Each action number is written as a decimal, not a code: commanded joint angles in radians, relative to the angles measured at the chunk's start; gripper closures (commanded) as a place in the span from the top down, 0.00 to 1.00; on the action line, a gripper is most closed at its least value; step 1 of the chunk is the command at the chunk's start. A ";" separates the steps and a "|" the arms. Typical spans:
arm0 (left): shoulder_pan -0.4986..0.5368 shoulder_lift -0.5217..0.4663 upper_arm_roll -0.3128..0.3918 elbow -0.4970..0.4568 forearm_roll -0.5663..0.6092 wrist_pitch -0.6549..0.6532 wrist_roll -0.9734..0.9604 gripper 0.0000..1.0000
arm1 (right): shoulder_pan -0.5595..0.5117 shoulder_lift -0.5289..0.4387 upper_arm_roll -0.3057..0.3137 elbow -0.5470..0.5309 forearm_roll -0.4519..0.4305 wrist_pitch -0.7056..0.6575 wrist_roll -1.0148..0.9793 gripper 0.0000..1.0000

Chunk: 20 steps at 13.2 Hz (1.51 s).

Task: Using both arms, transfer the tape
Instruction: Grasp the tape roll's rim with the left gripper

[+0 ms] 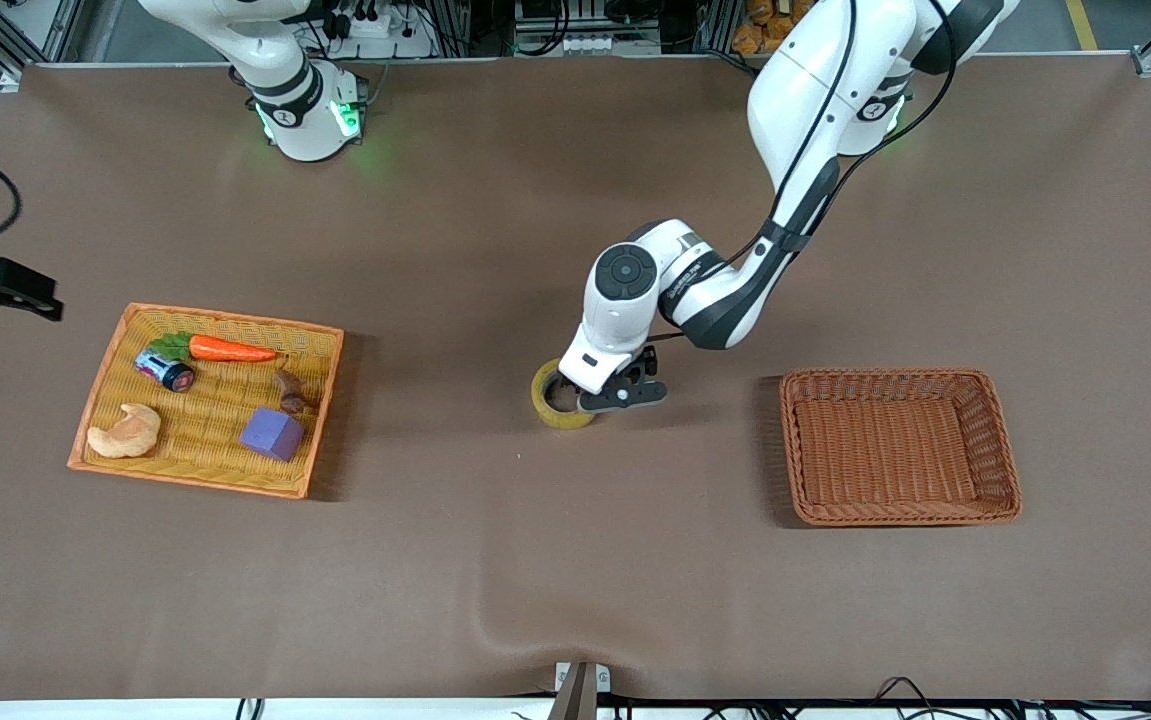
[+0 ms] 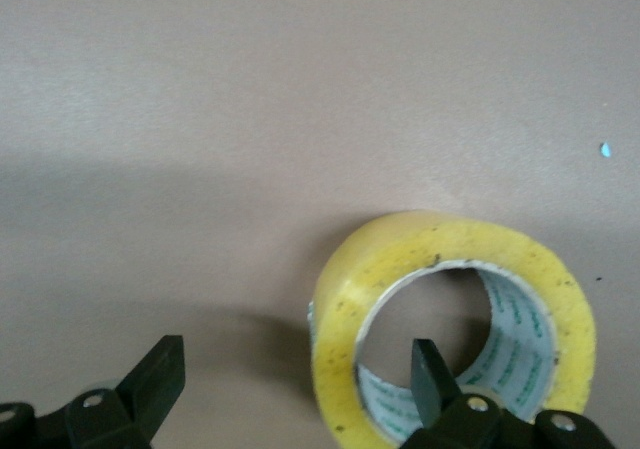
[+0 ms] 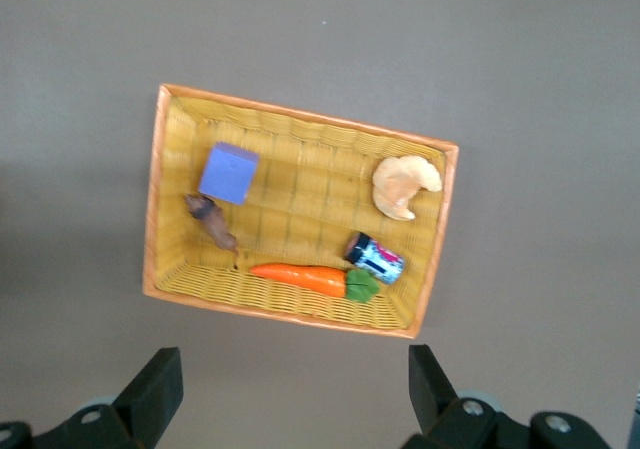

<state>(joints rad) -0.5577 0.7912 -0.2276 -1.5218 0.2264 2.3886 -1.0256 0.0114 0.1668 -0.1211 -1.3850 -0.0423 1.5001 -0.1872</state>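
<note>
Yellowish tape (image 2: 455, 259): flat on the table, one finger (image 2: 432, 367) of my left gripper (image 2: 290, 384) inside its core, jaws apart
Right gripper (image 3: 290, 389): mine, spread wide, over the yellow tray (image 3: 160, 189)

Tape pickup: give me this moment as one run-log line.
left gripper: open, straddling tape wall on table | right gripper: open, waiting above yellow tray | brown basket: empty

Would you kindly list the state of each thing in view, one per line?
Yellowish translucent tape roll: flat on the brown table between the baskets, one finger of the left claw inside its core, not gripped.
Left claw: open, down at the tape.
Right claw: open, high over the yellow wicker tray.
Yellow wicker tray: holds carrot, croissant, purple cube, small cylinder, brown piece.
Brown wicker basket: empty.
</note>
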 commanded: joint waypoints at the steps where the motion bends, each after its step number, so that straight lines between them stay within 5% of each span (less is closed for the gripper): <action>1: -0.016 0.051 0.010 0.066 0.027 -0.022 -0.014 1.00 | -0.028 -0.020 0.014 -0.031 0.004 -0.001 -0.034 1.00; 2: -0.022 0.054 0.010 0.068 0.027 -0.022 -0.016 1.00 | -0.027 -0.020 0.015 -0.029 0.006 -0.006 -0.026 1.00; 3: -0.024 0.054 0.010 0.066 0.024 -0.022 -0.019 0.58 | -0.028 -0.013 0.014 -0.025 0.010 -0.024 -0.021 1.00; 4: -0.027 0.056 0.010 0.066 0.030 -0.022 -0.039 0.01 | -0.030 -0.013 0.014 -0.022 0.012 -0.033 0.001 1.00; 10: -0.042 0.046 0.033 0.062 0.030 -0.023 -0.077 0.00 | -0.056 -0.065 0.005 -0.032 0.094 -0.118 0.156 1.00; 14: -0.031 -0.032 0.034 0.058 0.031 -0.068 -0.161 0.00 | -0.048 -0.185 0.009 -0.208 0.088 0.032 0.129 1.00; 20: 0.108 -0.148 0.039 0.058 0.019 -0.112 -0.274 0.00 | -0.008 -0.176 0.011 -0.216 0.065 0.121 0.129 1.00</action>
<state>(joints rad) -0.5153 0.6843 -0.1835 -1.4408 0.2294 2.2881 -1.2639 -0.0084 0.0193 -0.1120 -1.5721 0.0321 1.6031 -0.0572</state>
